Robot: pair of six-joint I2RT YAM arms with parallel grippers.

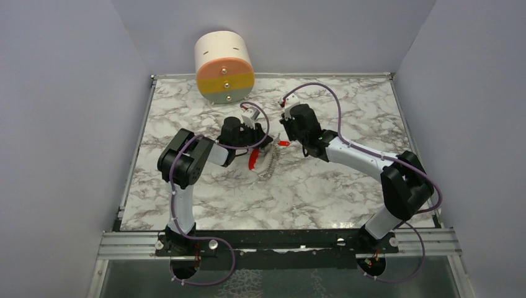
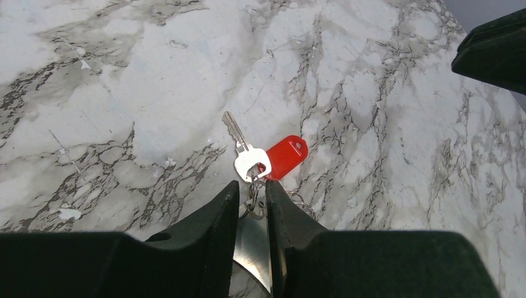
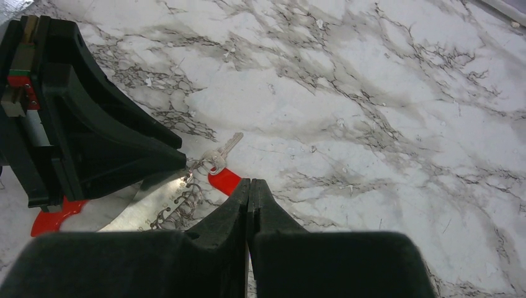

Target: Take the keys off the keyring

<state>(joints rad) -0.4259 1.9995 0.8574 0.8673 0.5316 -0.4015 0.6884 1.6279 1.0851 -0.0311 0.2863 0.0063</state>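
My left gripper (image 2: 252, 189) is the nearer one, its jaws narrow around the keyring (image 2: 251, 202) on the marble table (image 2: 124, 74), though I cannot tell if they pinch it; the silver key (image 2: 247, 158) points straight away from them, while the right gripper (image 3: 249, 183) hangs pressed together and empty.

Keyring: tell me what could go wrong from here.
1. The left fingers straddle the keyring only at their tips, so it may slip out when pinched.
2. The right fingers are shut beside the red tag, seemingly gripping nothing; a push could knock the key and tag sideways.
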